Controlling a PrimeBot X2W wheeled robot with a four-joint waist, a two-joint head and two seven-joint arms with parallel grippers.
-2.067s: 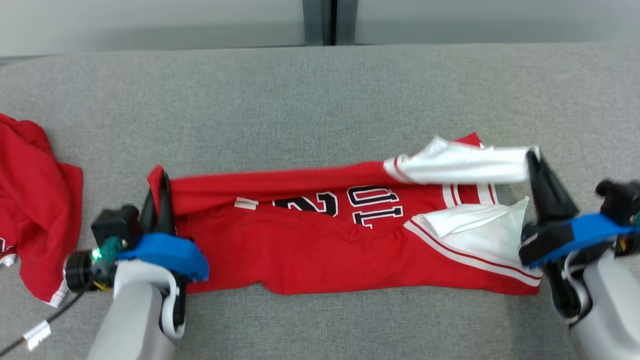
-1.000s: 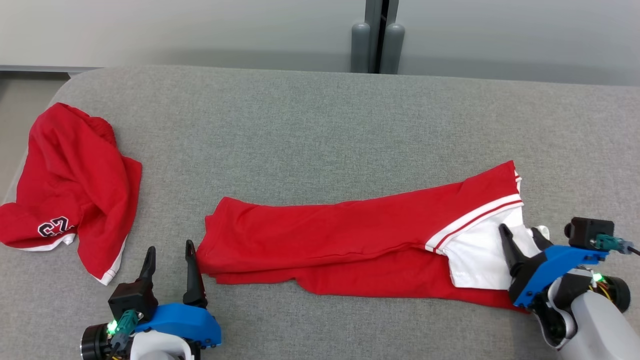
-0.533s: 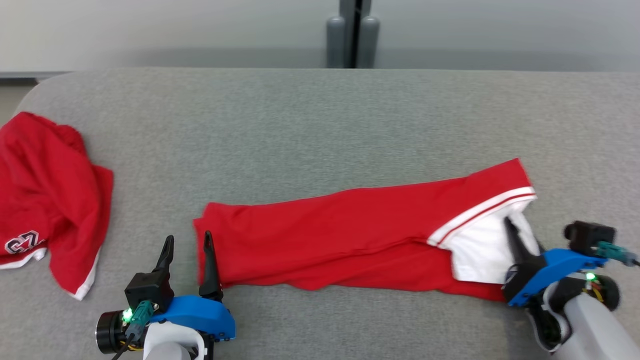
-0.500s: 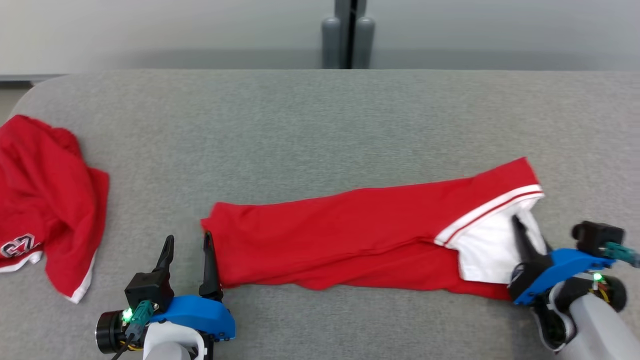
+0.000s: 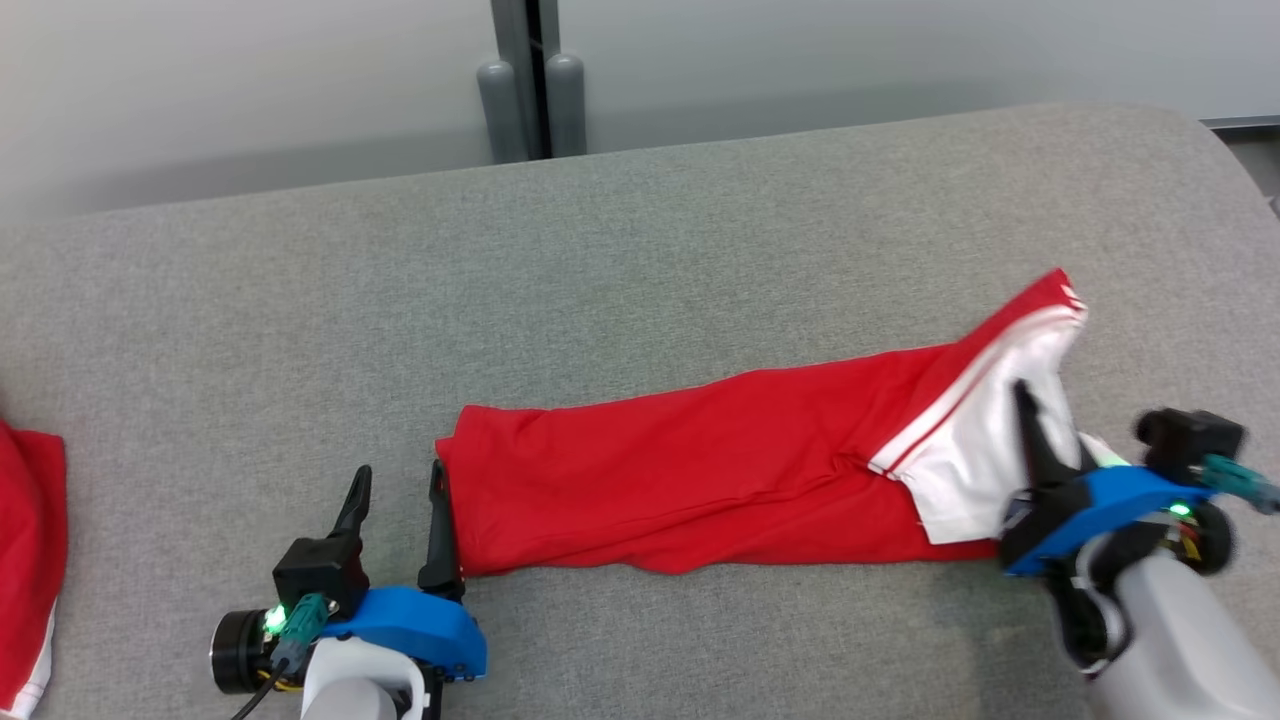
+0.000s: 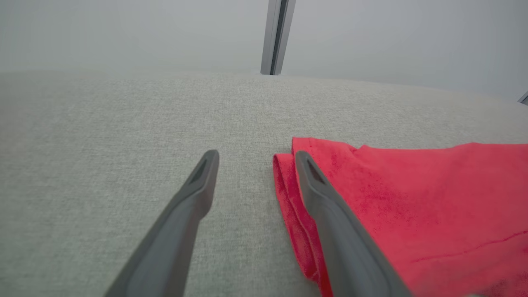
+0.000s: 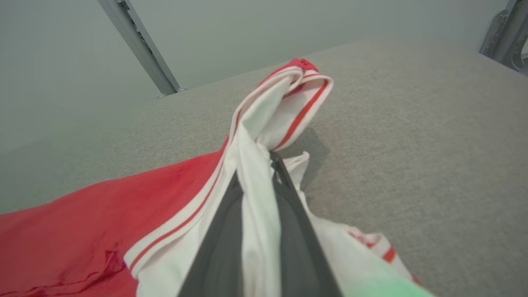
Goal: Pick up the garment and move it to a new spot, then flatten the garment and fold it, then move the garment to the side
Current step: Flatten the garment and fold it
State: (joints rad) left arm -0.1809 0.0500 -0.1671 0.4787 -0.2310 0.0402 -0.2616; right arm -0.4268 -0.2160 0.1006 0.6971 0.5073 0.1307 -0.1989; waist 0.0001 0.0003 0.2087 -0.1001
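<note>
Since a second ago the right gripper [image 5: 1030, 425] has closed on the white, red-striped end of the long folded red jersey garment [image 5: 700, 470], and that end now stands raised off the grey fabric-covered table [image 5: 640, 260]; the head camera has also swung, so the second, crumpled red garment [image 5: 30, 540] sits cut off at the left edge. The folded garment lies across the table's near middle, running from the left gripper [image 5: 397, 490] up to the right one. The left gripper's two dark fingers stand wide apart with bare table between them. The left wrist view adds what the head view cannot: the gripper [image 6: 256, 156] has one finger lying over the garment's [image 6: 412, 206] doubled left edge, the stacked red layers showing just beside it. The right wrist view shows the gripper [image 7: 266, 165] pinching a white fold between its near-shut fingers, with the striped cloth [image 7: 284, 99] bunched and peaking beyond the tips, and a loose white flap hanging to one side.
</note>
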